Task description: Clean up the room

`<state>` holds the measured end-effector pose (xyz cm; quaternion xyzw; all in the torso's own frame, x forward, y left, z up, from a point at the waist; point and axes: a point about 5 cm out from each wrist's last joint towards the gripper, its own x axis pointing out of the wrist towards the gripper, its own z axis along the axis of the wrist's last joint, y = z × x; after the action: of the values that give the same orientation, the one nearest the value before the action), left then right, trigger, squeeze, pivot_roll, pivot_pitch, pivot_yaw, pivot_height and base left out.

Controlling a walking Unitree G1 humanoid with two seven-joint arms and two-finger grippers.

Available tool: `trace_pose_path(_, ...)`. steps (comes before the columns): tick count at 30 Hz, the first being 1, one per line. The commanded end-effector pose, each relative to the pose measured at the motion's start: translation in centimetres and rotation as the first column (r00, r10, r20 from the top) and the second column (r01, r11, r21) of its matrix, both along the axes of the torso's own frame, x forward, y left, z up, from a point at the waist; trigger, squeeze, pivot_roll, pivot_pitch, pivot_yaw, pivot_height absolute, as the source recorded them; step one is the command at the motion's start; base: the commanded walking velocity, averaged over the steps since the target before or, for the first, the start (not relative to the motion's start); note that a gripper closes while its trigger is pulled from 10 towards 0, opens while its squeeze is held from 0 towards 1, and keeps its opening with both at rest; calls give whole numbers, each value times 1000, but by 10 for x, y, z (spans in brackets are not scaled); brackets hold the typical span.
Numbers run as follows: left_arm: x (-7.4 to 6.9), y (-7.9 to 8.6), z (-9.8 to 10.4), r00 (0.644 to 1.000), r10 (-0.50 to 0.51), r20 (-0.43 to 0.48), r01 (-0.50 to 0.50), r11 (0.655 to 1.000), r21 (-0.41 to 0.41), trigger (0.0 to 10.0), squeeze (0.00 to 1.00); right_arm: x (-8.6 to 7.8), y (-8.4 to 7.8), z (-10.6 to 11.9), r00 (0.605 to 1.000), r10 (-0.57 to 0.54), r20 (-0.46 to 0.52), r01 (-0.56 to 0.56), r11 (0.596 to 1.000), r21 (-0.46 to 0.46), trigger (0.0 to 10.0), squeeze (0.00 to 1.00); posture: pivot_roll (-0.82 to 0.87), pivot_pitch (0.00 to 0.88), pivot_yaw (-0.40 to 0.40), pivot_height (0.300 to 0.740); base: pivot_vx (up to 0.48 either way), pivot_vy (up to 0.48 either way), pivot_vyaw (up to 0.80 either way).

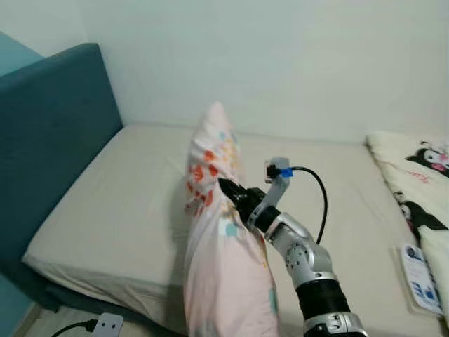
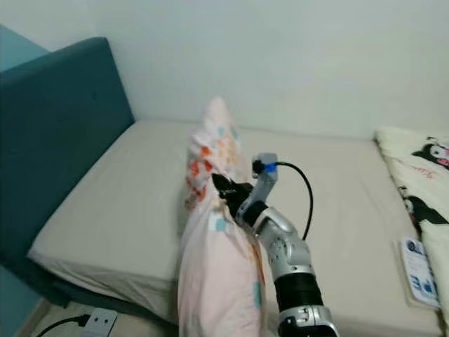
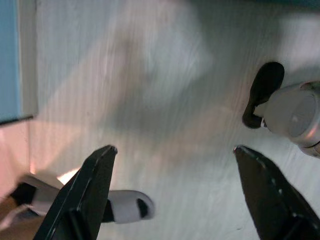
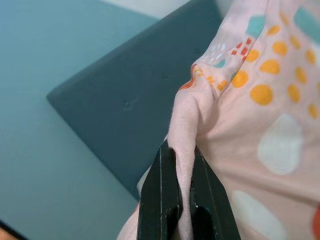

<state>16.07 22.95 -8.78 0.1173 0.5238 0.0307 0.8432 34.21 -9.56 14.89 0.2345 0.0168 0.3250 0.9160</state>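
The pink patterned pillow (image 1: 223, 239) is hanging upright over the near edge of the bare mattress (image 1: 126, 210), because the right gripper (image 4: 183, 192) is pinching a fold of its cover tight, presumably for carrying toward the teal headboard (image 1: 56, 133) at left, while the left gripper (image 3: 175, 190) is hanging spread and empty above the floor.

A pink pillow (image 1: 224, 274) with coloured dots stands upright above the mattress (image 1: 119, 217).

Head stereo pair looks forward-down over bed (image 1: 133, 210); both eyes share headboard (image 2: 56, 133) and wall. Right wrist camera sits close on pillow (image 4: 260, 125), facing headboard. Left wrist camera faces, apparently, blurred floor (image 3: 165, 100).
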Motion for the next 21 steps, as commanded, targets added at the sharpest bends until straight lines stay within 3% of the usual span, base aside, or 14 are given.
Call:
trace_pose_path(1, -6, -1, -3, 999, -11, -34, 11, 1000, 0, 10000, 0, 4, -3, 20, 995, -32, 91, 29, 999, 30, 10000, 0, 85, 0, -4, 740, 0, 0, 725)
trace_pose_path(15, -12, 0, -5, 999, -6, -52, 6, 1000, 2, 10000, 0, 7, -19, 17, 988, -133, 77, 132, 991, 16, 10000, 0, 85, 0, -8, 740, 0, 0, 723)
trace_pose_path(21, -8, -5, -4, 999, -27, -30, 26, 999, -23, 10000, 0, 11, -39, 18, 970, -231, 79, 230, 973, 23, 10000, 0, 81, 0, -14, 740, 0, 0, 724)
